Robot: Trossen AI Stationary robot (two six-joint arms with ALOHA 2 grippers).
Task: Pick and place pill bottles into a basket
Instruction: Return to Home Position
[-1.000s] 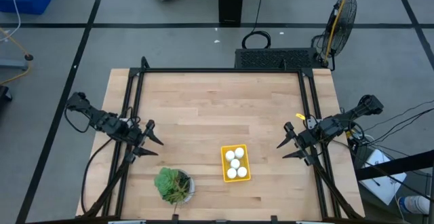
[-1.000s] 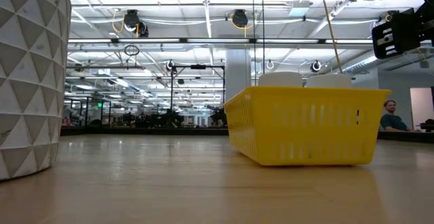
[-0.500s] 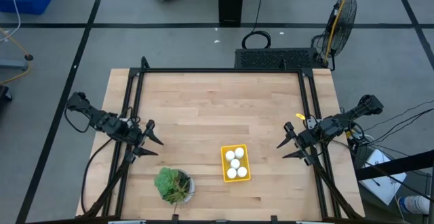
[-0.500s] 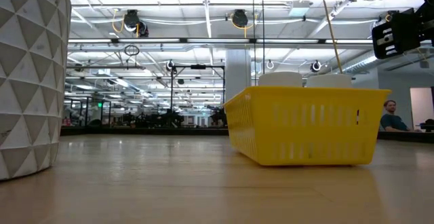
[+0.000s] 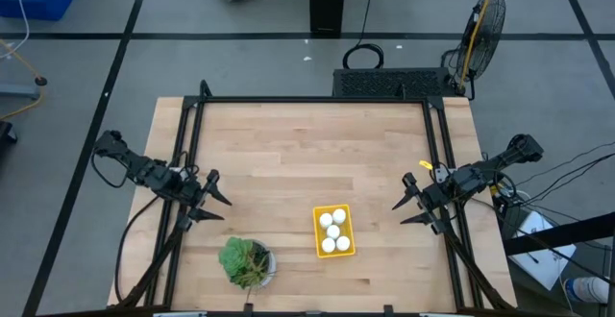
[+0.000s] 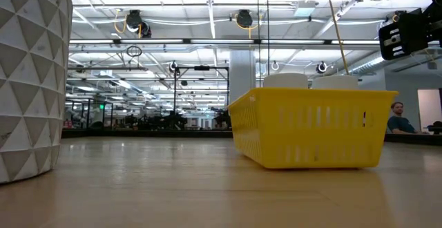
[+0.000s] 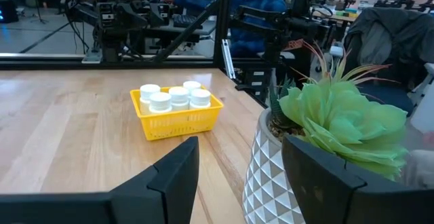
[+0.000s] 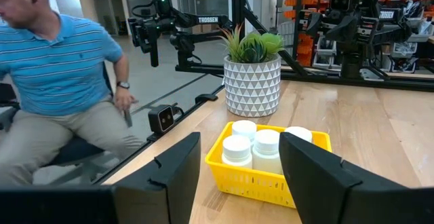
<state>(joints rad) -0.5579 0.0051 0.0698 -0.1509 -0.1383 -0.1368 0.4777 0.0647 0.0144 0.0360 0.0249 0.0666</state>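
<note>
The yellow basket [image 5: 334,231] stands on the table near the front edge, right of centre, with several white pill bottles [image 5: 333,231] upright inside it. It also shows in the low view [image 6: 314,128], the left wrist view [image 7: 178,112] and the right wrist view [image 8: 266,161]. My left gripper [image 5: 217,203] is open and empty at the table's left side. My right gripper [image 5: 404,206] is open and empty at the table's right side. Both are well apart from the basket.
A green potted plant [image 5: 246,262] in a white faceted pot stands at the front edge, left of the basket. A black frame [image 5: 312,100] runs along the table's far and side edges. A person [image 8: 64,81] sits beyond the table's front edge.
</note>
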